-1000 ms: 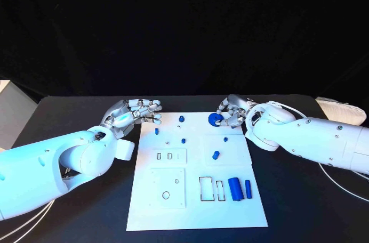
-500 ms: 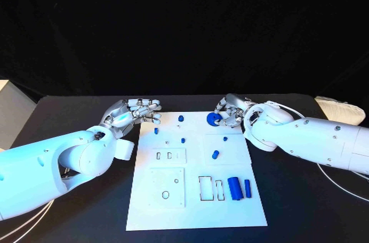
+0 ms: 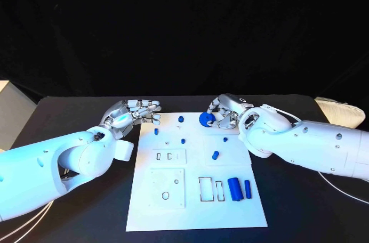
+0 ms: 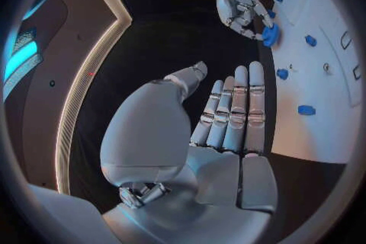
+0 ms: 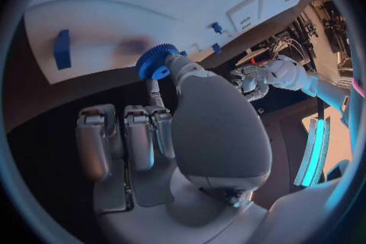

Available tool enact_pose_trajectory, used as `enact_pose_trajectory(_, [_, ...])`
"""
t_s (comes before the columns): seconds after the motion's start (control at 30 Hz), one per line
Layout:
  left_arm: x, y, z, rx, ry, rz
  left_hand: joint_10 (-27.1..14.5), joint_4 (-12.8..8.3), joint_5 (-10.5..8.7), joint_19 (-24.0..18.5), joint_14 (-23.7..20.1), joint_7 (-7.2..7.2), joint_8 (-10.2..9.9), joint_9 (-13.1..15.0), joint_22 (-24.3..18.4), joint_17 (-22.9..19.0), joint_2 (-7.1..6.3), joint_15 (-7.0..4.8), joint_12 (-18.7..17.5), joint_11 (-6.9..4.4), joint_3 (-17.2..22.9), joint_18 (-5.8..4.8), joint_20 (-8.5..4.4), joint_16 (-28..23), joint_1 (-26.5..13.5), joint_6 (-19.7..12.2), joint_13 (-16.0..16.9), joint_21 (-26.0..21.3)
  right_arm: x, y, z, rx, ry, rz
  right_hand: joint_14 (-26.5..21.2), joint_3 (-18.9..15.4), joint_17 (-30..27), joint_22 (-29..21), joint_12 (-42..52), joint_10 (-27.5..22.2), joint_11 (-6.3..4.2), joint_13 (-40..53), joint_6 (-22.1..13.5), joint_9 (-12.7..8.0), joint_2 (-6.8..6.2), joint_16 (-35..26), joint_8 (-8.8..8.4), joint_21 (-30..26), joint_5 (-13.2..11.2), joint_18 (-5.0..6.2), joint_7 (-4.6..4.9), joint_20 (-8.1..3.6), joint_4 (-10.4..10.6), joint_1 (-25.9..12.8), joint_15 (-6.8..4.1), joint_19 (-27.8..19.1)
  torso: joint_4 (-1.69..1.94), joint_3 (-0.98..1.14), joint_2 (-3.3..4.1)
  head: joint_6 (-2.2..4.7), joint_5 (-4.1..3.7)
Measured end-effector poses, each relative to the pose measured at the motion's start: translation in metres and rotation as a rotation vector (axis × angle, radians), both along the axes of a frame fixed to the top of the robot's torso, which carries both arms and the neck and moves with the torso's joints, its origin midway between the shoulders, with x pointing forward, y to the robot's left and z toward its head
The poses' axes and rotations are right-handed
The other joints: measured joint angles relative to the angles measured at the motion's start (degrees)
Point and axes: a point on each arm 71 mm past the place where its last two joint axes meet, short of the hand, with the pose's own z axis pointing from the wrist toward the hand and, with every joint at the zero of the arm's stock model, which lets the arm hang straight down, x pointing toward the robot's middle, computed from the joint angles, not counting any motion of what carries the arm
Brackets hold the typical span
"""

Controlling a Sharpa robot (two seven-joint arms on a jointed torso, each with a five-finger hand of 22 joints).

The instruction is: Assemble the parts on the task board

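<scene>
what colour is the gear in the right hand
Blue; the gear in the right hand shows best in the right wrist view.

Overhead head camera, two wrist fisheyes

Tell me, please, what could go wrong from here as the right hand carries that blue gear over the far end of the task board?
1. The right hand holds the blue gear only at its fingertips, with most of the gear exposed in the right wrist view; it might slip or tilt.
2. Small blue pegs stand on the task board close to the gear; a low pass could knock one.
3. The left hand rests open at the board's far left corner, so a wide sweep might brush it.
</scene>
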Motion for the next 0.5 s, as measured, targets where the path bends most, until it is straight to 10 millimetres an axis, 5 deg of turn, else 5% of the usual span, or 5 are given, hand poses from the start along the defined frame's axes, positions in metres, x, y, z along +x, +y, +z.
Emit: enact_pose_trajectory(0.5, [0.0,-0.003,0.0,-0.002,0.003,-0.008,0.0,-0.23,0.0,-0.05,0.0,0.0,0.0,0.0,0.23,0.05,0.0,0.0,0.0,0.0,0.23,0.0,-0.05,0.01,0.0,0.0,0.0,0.37,-0.018,0.07,0.006,0.008,-0.073,0.142,0.0,0.15,-0.01,0.04,0.0,0.0,0.0,0.05,0.22,0.04,-0.36,0.0,-0.03,0.27,-0.01,0.0,-0.22,0.01,0.16,-0.23,0.0,0.0,0.07,-0.09,0.11,0.13,0.13])
